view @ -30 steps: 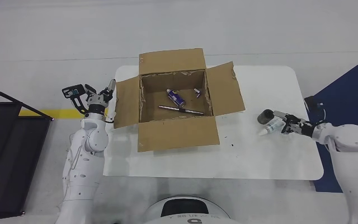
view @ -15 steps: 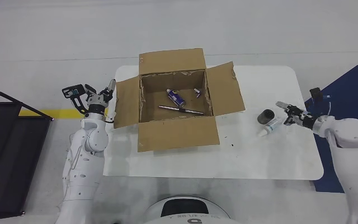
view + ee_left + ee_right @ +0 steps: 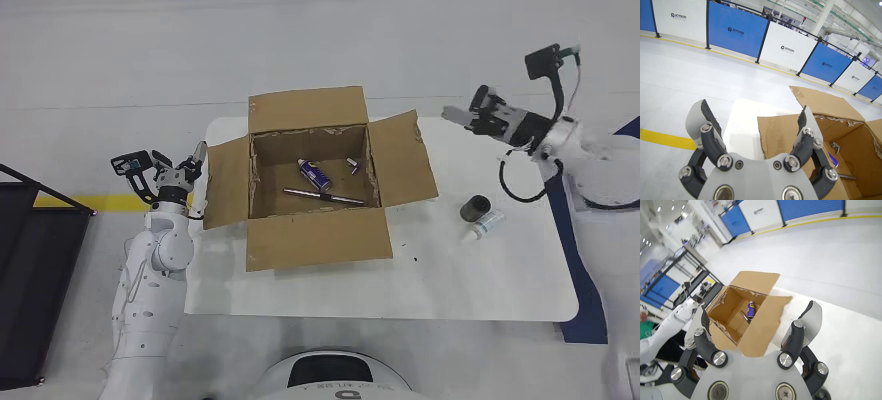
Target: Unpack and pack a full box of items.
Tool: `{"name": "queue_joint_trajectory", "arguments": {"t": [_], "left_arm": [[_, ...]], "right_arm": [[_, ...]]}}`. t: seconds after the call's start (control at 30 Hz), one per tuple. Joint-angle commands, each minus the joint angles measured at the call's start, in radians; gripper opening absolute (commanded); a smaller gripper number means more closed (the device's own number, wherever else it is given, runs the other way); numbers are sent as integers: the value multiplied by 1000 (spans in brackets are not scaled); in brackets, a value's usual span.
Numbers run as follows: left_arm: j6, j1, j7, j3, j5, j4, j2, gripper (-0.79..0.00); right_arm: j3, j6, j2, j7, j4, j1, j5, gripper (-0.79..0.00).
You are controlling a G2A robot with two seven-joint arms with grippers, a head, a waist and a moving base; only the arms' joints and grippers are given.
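An open cardboard box (image 3: 300, 240) stands mid-table with its flaps spread. Inside lie a blue spray can (image 3: 314, 175), a metal rod (image 3: 323, 197) and a small metal fitting (image 3: 353, 165). A dark cylinder (image 3: 475, 210) and a white tube (image 3: 483, 226) lie on the table to the box's right. My right gripper (image 3: 458, 112) hangs open and empty above the table's far right part, looking down at the box (image 3: 761, 332) and the can (image 3: 751, 309). My left gripper (image 3: 182, 160) is open and empty just off the box's left flap (image 3: 776, 132).
The white table (image 3: 480, 280) has bare room in front of the box and at its right. A dark rack (image 3: 30, 250) stands on the floor to the left. A yellow floor line (image 3: 90, 201) runs behind the left arm.
My right gripper backed away from the white tube beside the dark cylinder, then rose and swung toward the far side, near the box's right flap. The left arm has kept still.
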State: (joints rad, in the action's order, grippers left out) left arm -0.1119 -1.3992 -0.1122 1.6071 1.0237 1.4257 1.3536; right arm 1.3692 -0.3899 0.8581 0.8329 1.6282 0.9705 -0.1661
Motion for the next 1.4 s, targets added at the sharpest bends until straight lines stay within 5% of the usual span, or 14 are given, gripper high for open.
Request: {"name": "queue_joint_trajectory", "arguments": {"t": [0.0, 0.17, 0.5, 0.6, 0.83, 0.97, 1.37], "left_arm": [[0, 0, 0, 0, 0, 0, 0, 0], [0, 0, 0, 0, 0, 0, 0, 0], [0, 0, 0, 0, 0, 0, 0, 0], [0, 0, 0, 0, 0, 0, 0, 0], [0, 0, 0, 0, 0, 0, 0, 0], [0, 0, 0, 0, 0, 0, 0, 0], [0, 0, 0, 0, 0, 0, 0, 0]], "right_arm": [[-156, -39, 26, 40, -68, -157, 9, 0], [-469, -148, 118, 118, -255, -429, 6, 0], [-486, -164, 124, 125, -264, -441, 18, 0], [-581, -115, 144, 196, -228, -461, -115, 0], [-840, -133, 247, 232, -278, -569, -341, -188], [-949, -77, 311, 191, -349, -597, -478, -403], [-1108, -167, 484, 144, -596, -622, -496, -437]]}}
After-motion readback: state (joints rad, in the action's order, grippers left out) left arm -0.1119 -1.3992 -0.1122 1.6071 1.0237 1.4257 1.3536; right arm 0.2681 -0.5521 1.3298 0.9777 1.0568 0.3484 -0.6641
